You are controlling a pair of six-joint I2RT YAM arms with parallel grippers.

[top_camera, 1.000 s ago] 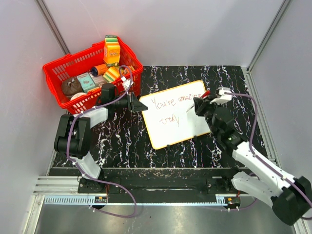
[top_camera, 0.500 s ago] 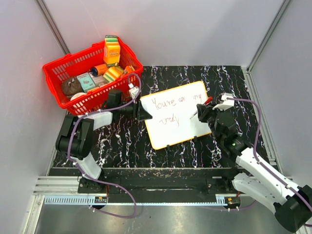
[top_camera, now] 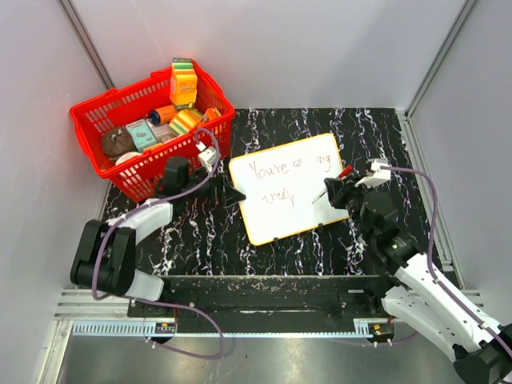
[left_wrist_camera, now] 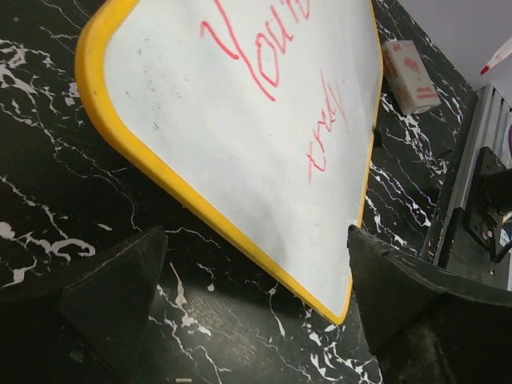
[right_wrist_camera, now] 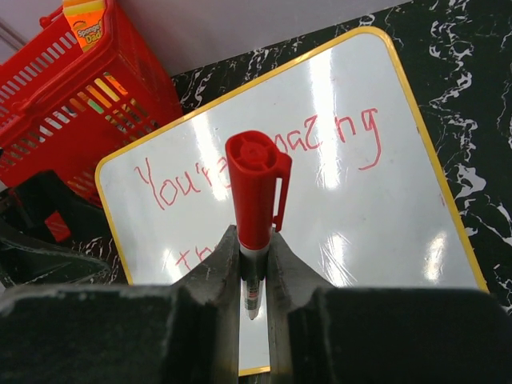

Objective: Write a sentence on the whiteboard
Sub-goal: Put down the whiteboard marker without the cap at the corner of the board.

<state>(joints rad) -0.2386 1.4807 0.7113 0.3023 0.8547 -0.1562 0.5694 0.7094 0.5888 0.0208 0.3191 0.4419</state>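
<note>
The whiteboard (top_camera: 298, 210) lies flat on the black marbled table, white with an orange-yellow rim. The sentence (top_camera: 272, 170) runs across it in thin red handwriting, "You're amazing" with a second short word below. My right gripper (top_camera: 334, 190) hovers over the board's right part, shut on a red-capped marker (top_camera: 344, 171). In the right wrist view the marker (right_wrist_camera: 256, 188) stands clamped between the fingers (right_wrist_camera: 216, 276) above the whiteboard (right_wrist_camera: 360, 208). My left gripper (top_camera: 231, 194) is open at the board's left edge. In the left wrist view the rim (left_wrist_camera: 200, 210) lies ahead of the wide-apart fingers (left_wrist_camera: 112, 292), untouched.
A red basket (top_camera: 96, 116) with an orange carton (top_camera: 183, 84) and other groceries stands at the back left, close behind my left arm. A small white box (left_wrist_camera: 408, 76) lies beyond the board's near side. Grey walls enclose the table; a metal rail (top_camera: 240, 300) runs along the near edge.
My left gripper has opened wide at the board's left edge, and the arm has shifted toward the near side. My right gripper has drifted slightly right, still holding the marker.
</note>
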